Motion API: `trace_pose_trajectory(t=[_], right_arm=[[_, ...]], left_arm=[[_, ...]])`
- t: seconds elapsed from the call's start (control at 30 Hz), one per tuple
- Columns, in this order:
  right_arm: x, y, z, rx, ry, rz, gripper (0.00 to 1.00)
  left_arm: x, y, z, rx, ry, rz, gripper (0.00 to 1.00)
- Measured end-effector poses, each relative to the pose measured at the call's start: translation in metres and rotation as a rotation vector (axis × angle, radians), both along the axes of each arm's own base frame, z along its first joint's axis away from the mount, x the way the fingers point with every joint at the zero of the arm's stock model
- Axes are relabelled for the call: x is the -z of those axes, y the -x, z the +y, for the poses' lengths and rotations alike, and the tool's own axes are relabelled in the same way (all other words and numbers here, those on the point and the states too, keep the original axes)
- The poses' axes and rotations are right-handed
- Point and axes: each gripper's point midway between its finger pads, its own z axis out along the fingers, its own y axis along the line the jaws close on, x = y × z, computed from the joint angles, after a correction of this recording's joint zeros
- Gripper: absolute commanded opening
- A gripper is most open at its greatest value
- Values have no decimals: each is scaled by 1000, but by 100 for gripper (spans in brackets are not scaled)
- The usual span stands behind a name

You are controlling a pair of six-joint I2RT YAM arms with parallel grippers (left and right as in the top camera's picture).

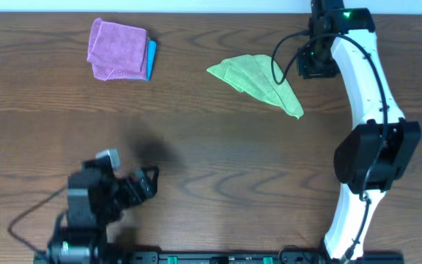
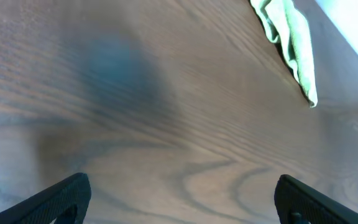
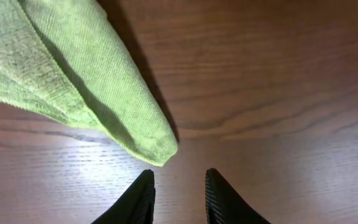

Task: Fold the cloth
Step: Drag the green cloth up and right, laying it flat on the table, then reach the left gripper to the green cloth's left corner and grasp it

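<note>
The yellow-green cloth (image 1: pixel 255 82) lies on the far right part of the dark wooden bench (image 1: pixel 211 147). It is gathered into a long, roughly triangular shape. Its wide end points toward the middle of the bench and its narrow tip points toward the near right. A fold line runs along its length, and one layer lies over another.

The right gripper (image 1: pixel 315 66) sits at the end of the white arm, just beside the cloth's far right edge. In the right wrist view its two black fingers (image 3: pixel 135 199) stand a little apart with a narrow gap, and only bare wood shows between them. The rounded tip of the cloth (image 3: pixel 73 81) lies on the bench just ahead of the left-hand finger and slightly to its side. It is close to the finger but does not touch it, and its shadow falls along one edge.

The left gripper (image 1: pixel 149 180) is at the near left of the bench, well apart from the cloth. In the left wrist view its fingers (image 2: pixel 67 196) are spread wide at the two lower corners, hold nothing, and have blurred wood grain below them. The cloth (image 2: pixel 289 37) shows only in the upper right of that view.

At the far left, a folded purple cloth (image 1: pixel 116 48) rests on top of a blue cloth (image 1: pixel 151 60), whose edge shows along its right side.
</note>
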Motion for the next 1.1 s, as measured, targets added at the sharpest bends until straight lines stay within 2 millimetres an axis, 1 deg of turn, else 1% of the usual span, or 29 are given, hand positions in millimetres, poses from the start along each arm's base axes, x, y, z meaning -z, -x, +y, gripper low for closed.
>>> trace_pose_trajectory(t=[0.07, 0.13, 0.17, 0.27, 0.4, 0.47, 0.57, 0.67, 0.8, 0.87, 1.0, 1.1], right_arm=[[1, 1, -3, 14, -7, 5, 27], [1, 3, -6, 27, -19, 14, 27], [2, 4, -6, 32, -32, 19, 27], [3, 7, -3, 40, -75, 32, 25], [3, 9, 5, 37, -145, 41, 24], [3, 9, 11, 32, -181, 44, 23], [2, 12, 20, 24, -231, 56, 22], [2, 15, 23, 23, -252, 72, 21], [2, 18, 26, 23, -274, 84, 21], [2, 19, 28, 22, -286, 87, 20], [1, 19, 33, 18, -315, 89, 20], [0, 19, 36, 14, -334, 89, 18]], left_arm=[[-8, -11, -3, 17, -7, 64, 96], [-13, -22, -12, 65, -24, 127, 96], [-16, -30, -19, 102, -37, 161, 95], [-24, -54, -42, 212, -70, 189, 95], [-29, -94, -76, 322, -86, 143, 95], [-25, -109, -89, 340, -71, 125, 95], [-12, -131, -104, 330, -22, 118, 95], [-9, -158, -117, 301, 48, 70, 95], [-13, -185, -129, 263, 131, 1, 95], [-10, -198, -133, 235, 172, -14, 95], [4, -221, -141, 184, 250, -28, 96], [17, -234, -145, 147, 302, -21, 97]])
